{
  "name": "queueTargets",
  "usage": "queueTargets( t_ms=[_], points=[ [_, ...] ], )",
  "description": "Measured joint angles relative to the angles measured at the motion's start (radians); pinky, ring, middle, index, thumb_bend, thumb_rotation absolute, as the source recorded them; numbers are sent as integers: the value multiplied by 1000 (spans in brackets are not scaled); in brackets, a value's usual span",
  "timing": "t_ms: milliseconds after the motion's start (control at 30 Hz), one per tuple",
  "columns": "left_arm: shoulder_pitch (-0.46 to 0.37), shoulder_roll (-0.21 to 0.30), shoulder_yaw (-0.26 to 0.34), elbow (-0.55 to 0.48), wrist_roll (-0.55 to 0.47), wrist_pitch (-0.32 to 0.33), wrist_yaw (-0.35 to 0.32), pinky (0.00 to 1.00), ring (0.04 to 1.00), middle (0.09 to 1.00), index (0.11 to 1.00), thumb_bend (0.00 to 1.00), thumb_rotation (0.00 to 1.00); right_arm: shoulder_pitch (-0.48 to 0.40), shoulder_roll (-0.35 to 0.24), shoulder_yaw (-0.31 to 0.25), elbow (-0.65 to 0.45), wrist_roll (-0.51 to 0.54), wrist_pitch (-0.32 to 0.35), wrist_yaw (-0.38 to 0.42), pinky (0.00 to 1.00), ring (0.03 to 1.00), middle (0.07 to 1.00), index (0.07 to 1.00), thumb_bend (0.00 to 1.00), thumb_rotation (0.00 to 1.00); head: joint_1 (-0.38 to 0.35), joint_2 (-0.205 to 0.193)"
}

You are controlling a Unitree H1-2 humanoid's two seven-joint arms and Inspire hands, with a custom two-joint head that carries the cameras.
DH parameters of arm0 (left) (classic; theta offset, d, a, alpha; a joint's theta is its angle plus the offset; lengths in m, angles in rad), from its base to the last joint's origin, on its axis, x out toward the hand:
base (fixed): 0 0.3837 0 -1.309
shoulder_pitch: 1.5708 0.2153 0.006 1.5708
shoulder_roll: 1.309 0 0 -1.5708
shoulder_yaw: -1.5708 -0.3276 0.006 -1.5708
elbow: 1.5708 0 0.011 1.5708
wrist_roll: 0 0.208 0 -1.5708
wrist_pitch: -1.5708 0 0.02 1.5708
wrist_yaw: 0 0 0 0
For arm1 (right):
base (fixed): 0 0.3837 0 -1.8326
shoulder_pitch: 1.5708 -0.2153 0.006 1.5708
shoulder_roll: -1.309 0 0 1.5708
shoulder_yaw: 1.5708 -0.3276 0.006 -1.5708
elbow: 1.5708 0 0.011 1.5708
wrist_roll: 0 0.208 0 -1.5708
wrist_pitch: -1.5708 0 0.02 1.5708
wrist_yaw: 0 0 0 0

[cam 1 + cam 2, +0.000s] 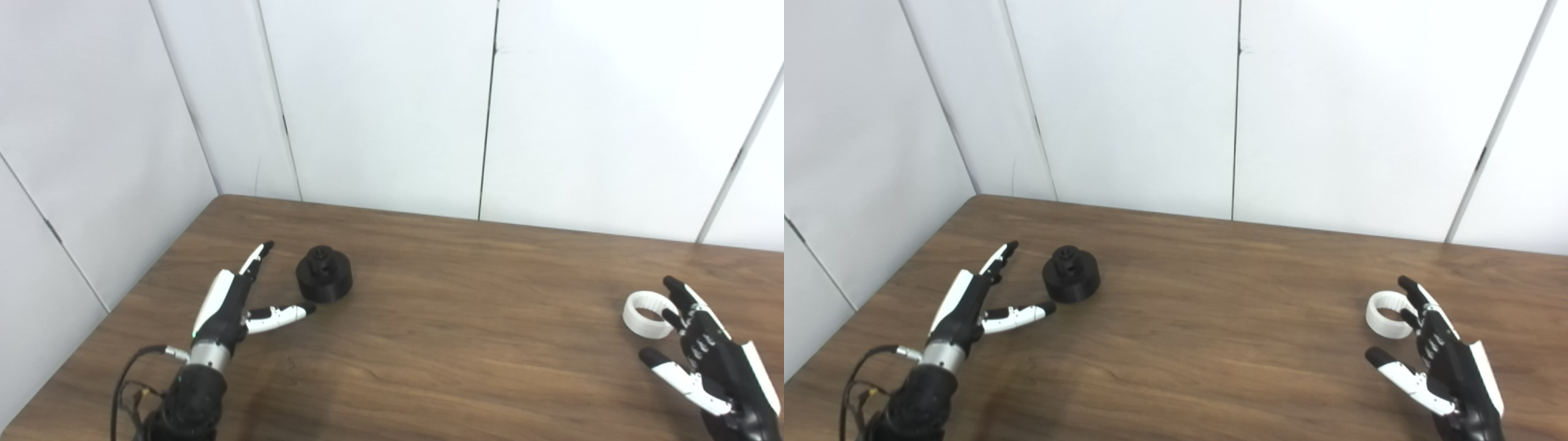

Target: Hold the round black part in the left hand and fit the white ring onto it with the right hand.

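Left hand [229, 306]: spread and holding nothing, fingers stretched out flat above the table, thumb pointing off to the side.
Thumb tip of left hand: just beside the near edge of the black part, close enough that I cannot tell whether it touches.
Black part [324, 274]: round and squat, standing upright on the table with a small raised hub on top, just beyond and to the right of the left hand.
Right hand [1442, 361]: spread as well, palm turned inward, gripping nothing, far to the right of the black part.
Fingers of right hand [1415, 293]: the tips reach the far right side of the white ring; contact is unclear.
White ring [1387, 314]: lying flat on the table, well apart from the black part, hole facing up.
Table [465, 318]: dark wood grain, carrying both pieces.
Wall [380, 104]: white panels behind the table.
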Motion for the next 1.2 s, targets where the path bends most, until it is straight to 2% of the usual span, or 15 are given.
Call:
queueTargets(
  t_ms=[100, 333, 600, 733, 900, 1200],
  points=[
    [-18, 27, -16, 16, 18, 0, -6, 923, 989, 1000, 957, 866, 306, 0, -1, 1, 1, 1, -9, 0, 929, 976, 957, 906, 879, 468, -6, 5],
    [-50, 53, -38, 60, 40, 2, -28, 983, 1000, 972, 938, 878, 312, 1, -3, 7, -1, 1, -9, 6, 929, 981, 962, 915, 868, 481, -17, 9],
    [-88, 102, -79, 112, 90, 6, -42, 967, 1000, 973, 916, 874, 329, 4, -5, 8, -4, 2, -9, 13, 938, 987, 966, 915, 889, 491, -21, 12],
    [-116, 114, -93, 113, 106, 42, -76, 963, 1000, 976, 909, 875, 341, 5, -5, 8, -4, 2, -9, 13, 935, 983, 959, 911, 910, 499, -23, 15],
    [-138, 124, -118, 129, 111, 53, -113, 958, 1000, 974, 890, 889, 352, 8, -4, 9, -9, 2, -9, 12, 939, 986, 961, 917, 899, 500, -25, 15],
    [-171, 125, -148, 182, 115, 54, -122, 948, 1000, 975, 890, 898, 354, 13, -4, 9, -15, 0, -6, 11, 940, 992, 961, 923, 899, 502, -47, 18]
  ],
)
